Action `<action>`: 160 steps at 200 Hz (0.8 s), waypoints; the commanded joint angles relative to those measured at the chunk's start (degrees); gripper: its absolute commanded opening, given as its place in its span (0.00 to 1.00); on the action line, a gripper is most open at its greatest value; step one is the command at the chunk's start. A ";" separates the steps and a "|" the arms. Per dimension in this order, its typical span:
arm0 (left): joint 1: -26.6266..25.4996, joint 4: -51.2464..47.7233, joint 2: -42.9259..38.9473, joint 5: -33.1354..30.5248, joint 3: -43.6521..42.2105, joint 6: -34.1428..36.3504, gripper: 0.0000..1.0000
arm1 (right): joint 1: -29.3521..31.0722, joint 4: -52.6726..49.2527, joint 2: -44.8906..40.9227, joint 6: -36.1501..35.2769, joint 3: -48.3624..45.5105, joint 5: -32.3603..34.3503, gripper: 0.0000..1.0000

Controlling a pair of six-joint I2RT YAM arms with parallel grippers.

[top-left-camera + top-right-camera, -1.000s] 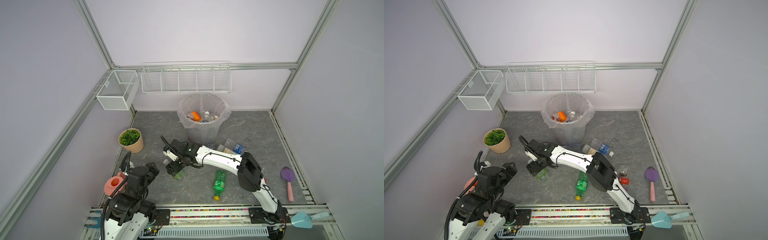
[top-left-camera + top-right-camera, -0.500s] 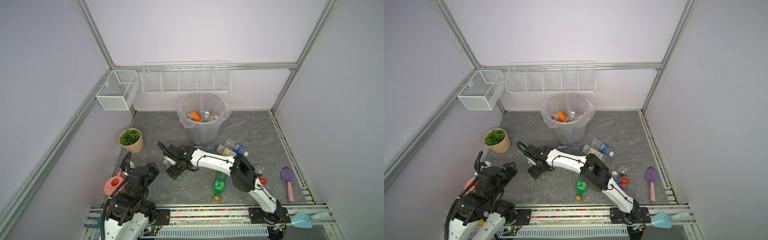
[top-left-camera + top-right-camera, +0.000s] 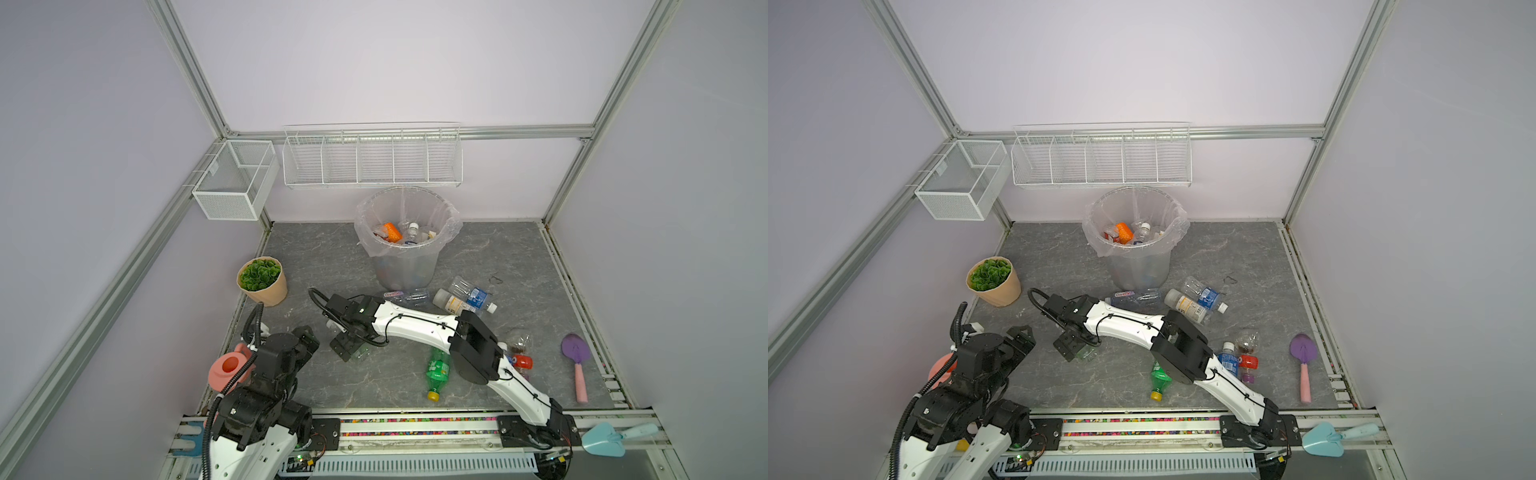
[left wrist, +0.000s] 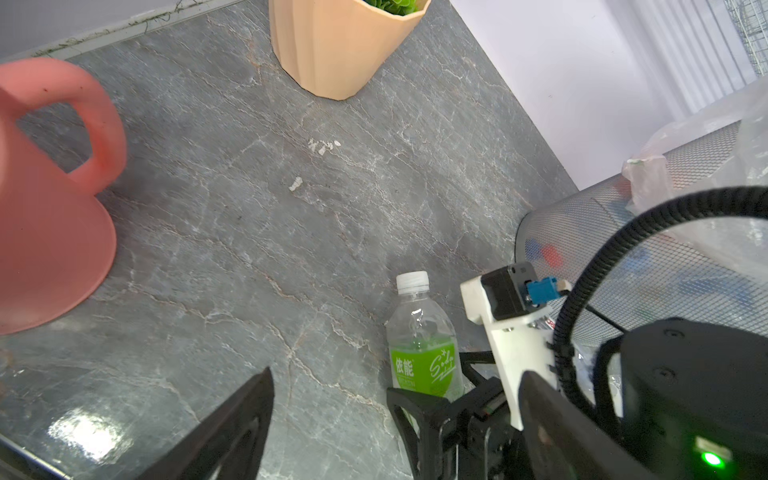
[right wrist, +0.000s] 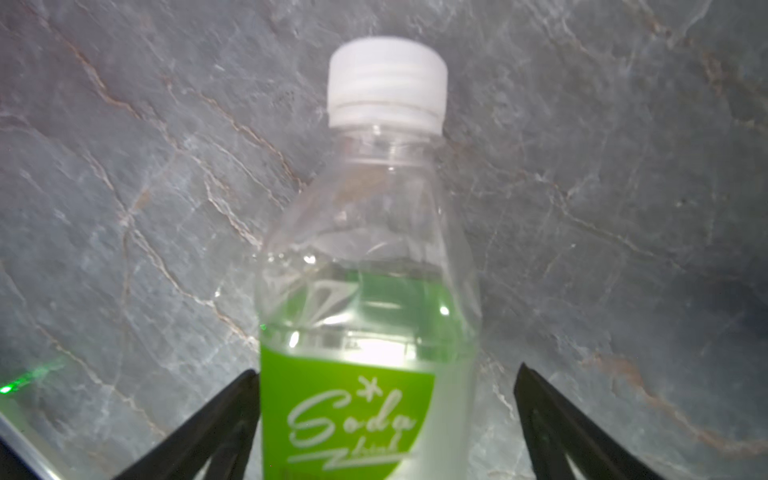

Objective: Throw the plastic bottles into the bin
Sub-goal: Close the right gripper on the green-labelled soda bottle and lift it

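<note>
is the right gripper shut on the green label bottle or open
Open. The right gripper straddles the green-label bottle; floor shows between it and one finger.

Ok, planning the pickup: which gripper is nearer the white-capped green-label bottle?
Right: the right gripper straddles the bottle, jaws open; the left gripper hangs apart, toward the watering can.

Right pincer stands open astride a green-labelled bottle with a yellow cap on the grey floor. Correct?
Only the cap colour is wrong: the cap is white, not yellow, as the right wrist view shows. Otherwise yes: the right pincer stands open astride the green-labelled bottle on the grey floor.
</note>
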 commanded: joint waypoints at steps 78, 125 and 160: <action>0.34 -1.06 -0.88 -0.31 -0.45 -0.72 0.90 | 0.21 -1.75 0.21 0.10 1.26 0.21 0.35; 0.28 -1.05 -0.89 -0.35 -0.37 -0.68 0.90 | 0.21 -1.50 -5.30 -1.13 1.09 1.58 0.32; 0.31 -1.10 -0.91 -0.39 -0.23 -0.67 0.89 | 0.25 -1.22 -9.89 -2.39 0.92 3.22 0.23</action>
